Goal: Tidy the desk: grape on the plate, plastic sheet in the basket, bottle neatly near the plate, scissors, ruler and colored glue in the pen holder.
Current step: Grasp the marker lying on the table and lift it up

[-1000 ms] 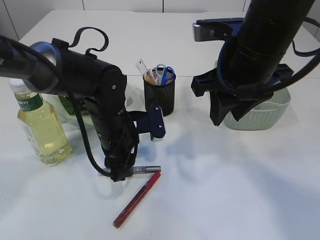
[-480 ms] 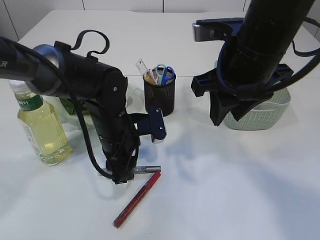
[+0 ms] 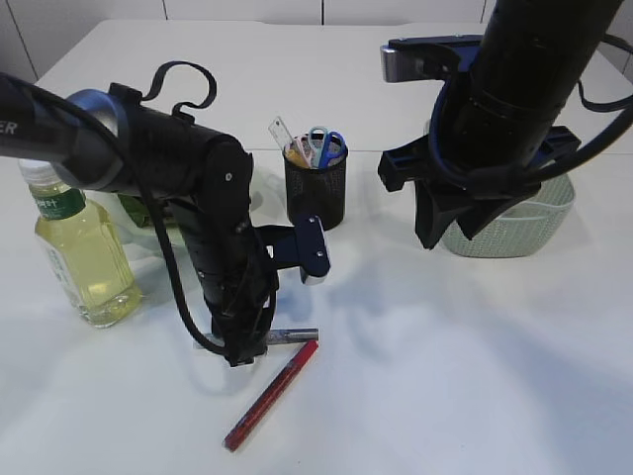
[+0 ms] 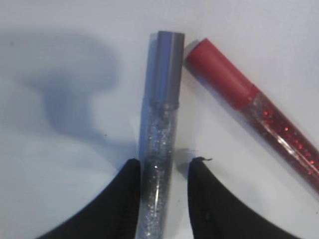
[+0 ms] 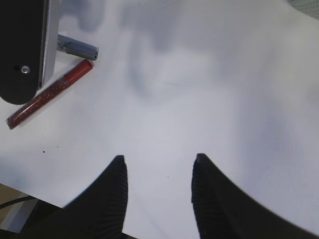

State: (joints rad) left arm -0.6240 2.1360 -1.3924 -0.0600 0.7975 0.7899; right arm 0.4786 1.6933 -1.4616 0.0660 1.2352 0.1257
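The silver glitter glue (image 4: 160, 149) lies flat on the tabletop toward the front edge, a little left of the middle, and I have my left gripper (image 4: 162, 199) down over it, one finger on each side of the clear tube. The fingers are closing on the tube, but they are not yet pinching it. Its grey cap points away from the gripper. Just beside it lies the red glitter glue (image 3: 271, 394), slanting toward the front edge, its red cap nearly touching the silver one's cap.

My right gripper (image 5: 158, 189) hangs above bare tabletop with its fingers spread and nothing between them.

The black mesh pen holder (image 3: 316, 188) stands near the middle of the tabletop, with scissors (image 3: 325, 144) and a ruler (image 3: 281, 130) upright in it. The bottle (image 3: 77, 248) of yellow liquid stands by the left edge. The pale green basket (image 3: 522, 224) sits toward the right edge, partly behind my right arm.
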